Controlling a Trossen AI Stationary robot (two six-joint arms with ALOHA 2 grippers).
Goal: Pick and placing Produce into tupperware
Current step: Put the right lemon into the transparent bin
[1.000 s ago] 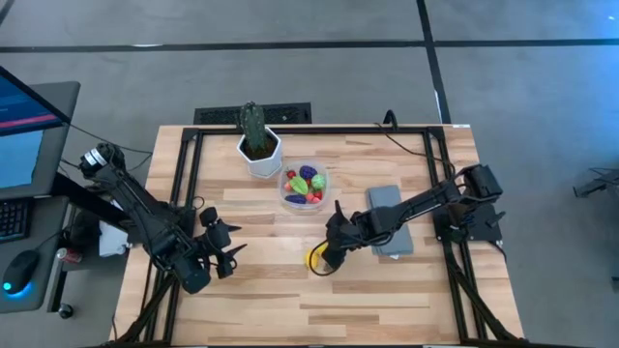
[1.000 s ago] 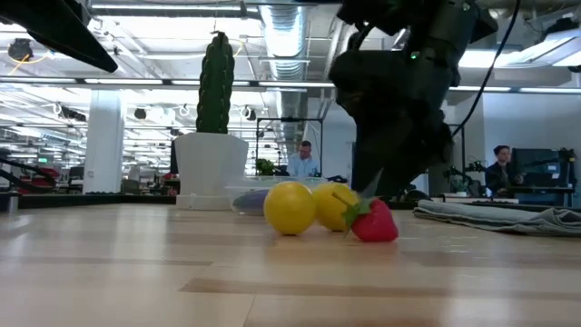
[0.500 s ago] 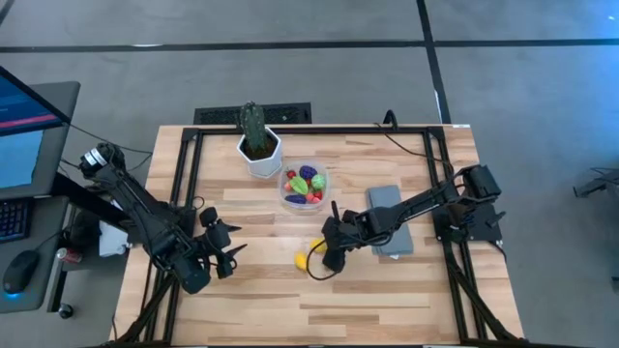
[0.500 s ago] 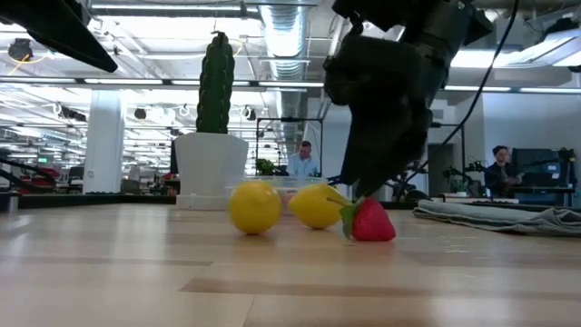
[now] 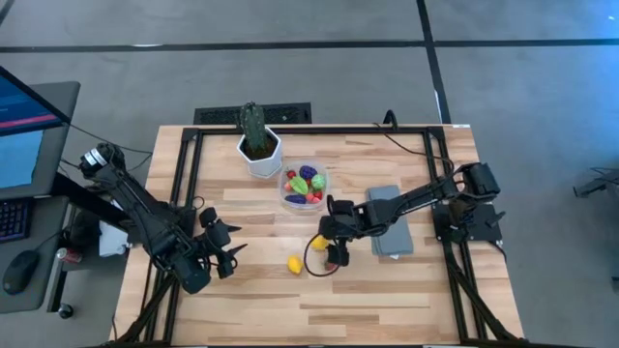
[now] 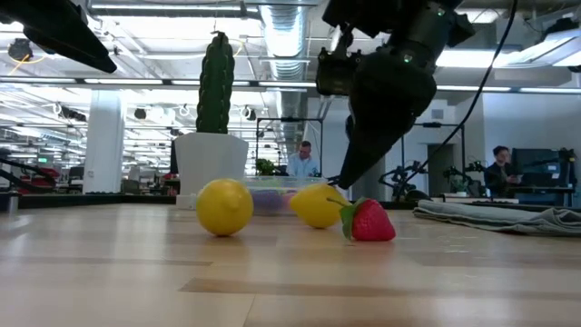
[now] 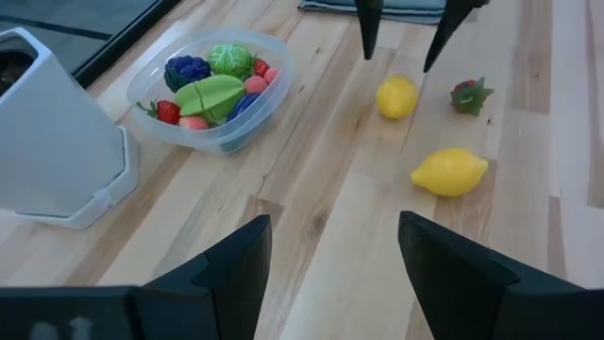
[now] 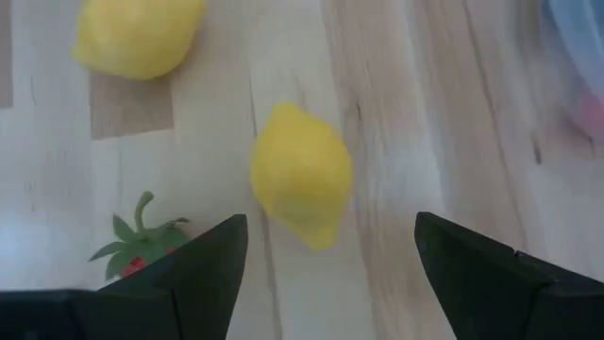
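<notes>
So the wooden table has the cactus pot at the back, with the clear tupperware right beside it, already holding most of the produce. The left arm just waits over the table's left edge; its gripper sits half-spread around nothing.

The right gripper is the one working. It hovers mid-table with its fingers spread wide and empty, nothing between them.

Three pieces are loose on the wood: a near lemon, a second lemon a bit further toward the left arm, and a tiny strawberry.

The relation that matters: in the right wrist view the near lemon sits just ahead of the open fingers, roughly centered in the gap. Its long axis looks tilted slightly off the approach line, so the fingers would close across its narrow width. The right arm is clearly closer than the left. My guess is it drops straight down on that lemon next, though a round lemon could roll if nudged.
</notes>
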